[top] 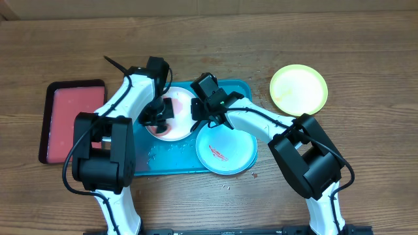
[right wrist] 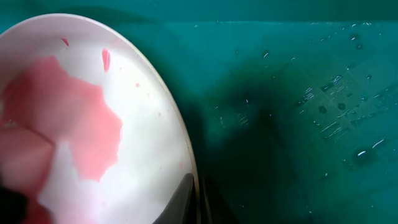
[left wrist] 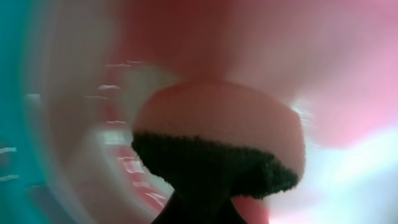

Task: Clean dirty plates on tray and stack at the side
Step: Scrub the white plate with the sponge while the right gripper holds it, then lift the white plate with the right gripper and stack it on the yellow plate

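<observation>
Left gripper (top: 157,115) presses sponge (left wrist: 217,134) onto white plate (top: 182,108), arm bent inward.

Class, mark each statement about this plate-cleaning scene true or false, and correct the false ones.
1. The yellow-green plate lies on the turquoise tray. False: it lies on the table, to the right of that tray.
2. The white plate is smeared with red. True.
3. The mint plate has been wiped clean. False: it is streaked red.
4. A red tray sits to the left of the turquoise tray. True.
5. The left end effector holds a sponge over the white plate. True.
</observation>
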